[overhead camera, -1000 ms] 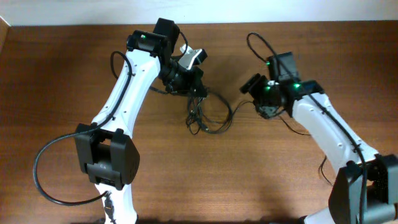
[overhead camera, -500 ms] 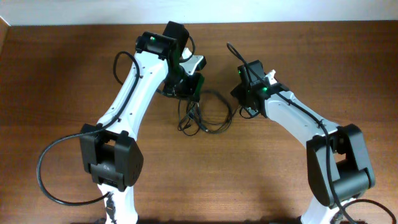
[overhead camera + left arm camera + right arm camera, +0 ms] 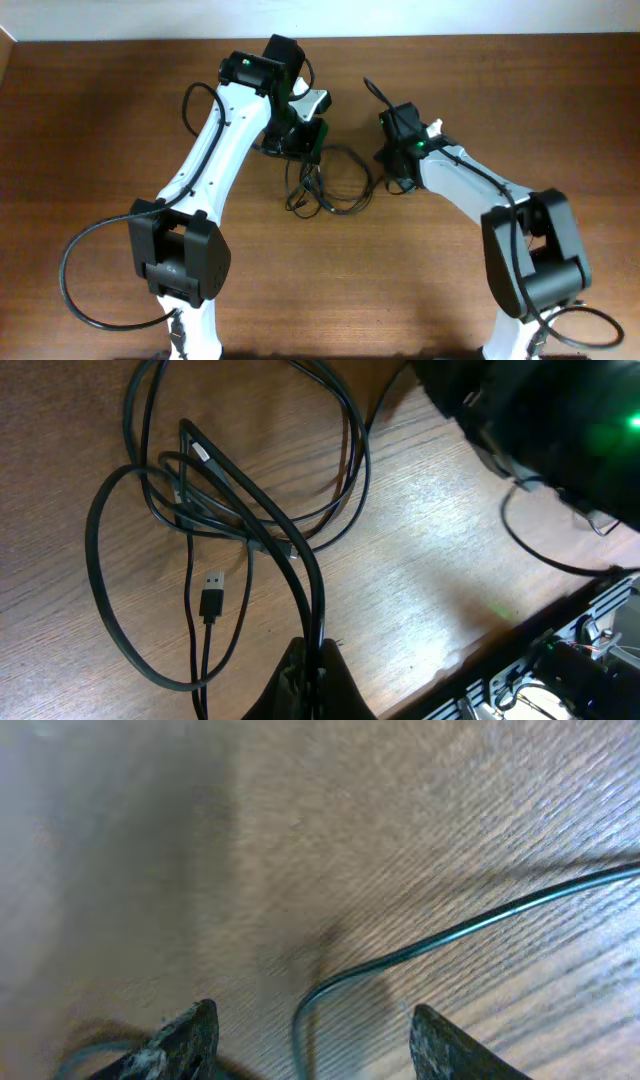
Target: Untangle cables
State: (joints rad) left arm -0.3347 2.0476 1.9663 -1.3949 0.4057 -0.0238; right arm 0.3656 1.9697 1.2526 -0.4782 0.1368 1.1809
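Overhead, brown wood-grain table (image 3: 90, 140), cables (image 3: 312, 192) tangled mid-surface, white band (image 3: 480, 16) beyond.

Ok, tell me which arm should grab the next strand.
Right, probably. The right gripper is open, straddling a loose cable strand; the left gripper is shut on the cables and can anchor them.

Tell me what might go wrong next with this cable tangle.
The left gripper has its fingers shut on two strands at once; pulling may tighten the knot in the cables. The USB plug lies inside a loop and could snag as strands slide. The right gripper is open over one thin strand on the table; closing might miss it.
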